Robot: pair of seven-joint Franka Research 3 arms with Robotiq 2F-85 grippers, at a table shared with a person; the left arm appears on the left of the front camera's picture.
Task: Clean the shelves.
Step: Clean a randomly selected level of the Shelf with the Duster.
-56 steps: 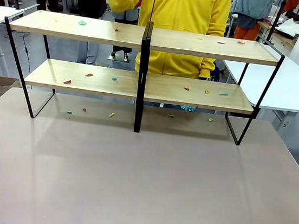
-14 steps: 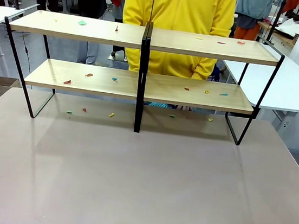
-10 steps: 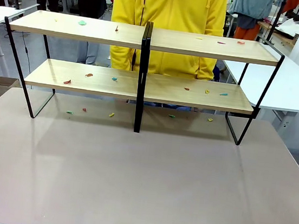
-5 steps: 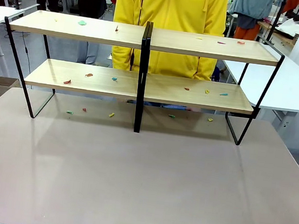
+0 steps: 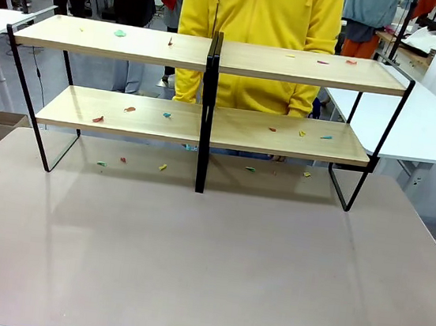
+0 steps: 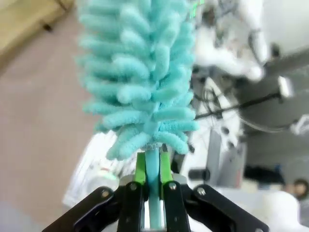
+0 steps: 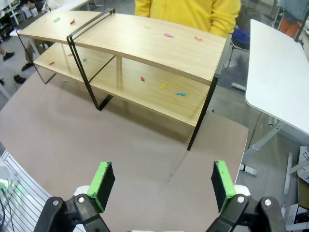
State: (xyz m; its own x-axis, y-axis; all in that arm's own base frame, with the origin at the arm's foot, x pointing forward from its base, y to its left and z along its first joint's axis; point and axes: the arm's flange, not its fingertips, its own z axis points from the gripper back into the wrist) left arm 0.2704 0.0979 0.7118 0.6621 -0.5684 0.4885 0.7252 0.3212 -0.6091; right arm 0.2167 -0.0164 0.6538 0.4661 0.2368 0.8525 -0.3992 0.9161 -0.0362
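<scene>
Across the table, front view: the shelves (image 5: 285,135) stand on the far part of the grey-brown tabletop (image 5: 205,265). Small coloured scraps (image 5: 120,33) dot both boards, and more lie on the tabletop under the rack.
Person, front view: a person in a yellow top (image 5: 258,33) stands just behind the rack, arms lowered.
Change, front view: a few seconds ago the person held a teal duster up above the top board. It is gone from there now, while the scraps lie exactly where they lay.
Left wrist view, pincer: the left gripper (image 6: 152,166) is clamped tight on the thin handle (image 6: 153,193) of a fluffy teal duster (image 6: 140,72). A green pad presses each side, and the head rises straight away from the fingers (image 6: 140,168).
Left wrist view, surroundings: blurred; the light-wood strip in the top corner may be a shelf board, though that cannot be told for sure.
Right wrist view, pincer: the right gripper (image 7: 162,184) has its jaws spread wide with nothing between them. It hangs over the near tabletop, well apart from the rack.
Right wrist view, shelves: the rack shows from its right end, both boards littered.
Meaning for the task: the duster appears to have passed from the person to the left arm. No dusting shows yet, so carrying the head to the top board is the likely next step.
</scene>
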